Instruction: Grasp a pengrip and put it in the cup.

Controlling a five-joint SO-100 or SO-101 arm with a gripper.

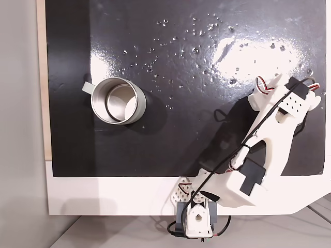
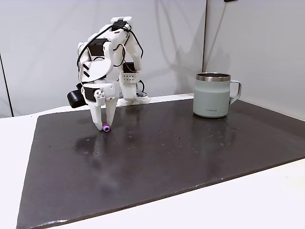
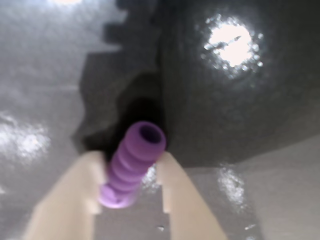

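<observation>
The pengrip sits between the gripper's two fingers, which are closed against its ribbed sides, its open end pointing away. In a fixed view it is at the fingertips, low on the dark mat. The cup stands well apart.
</observation>
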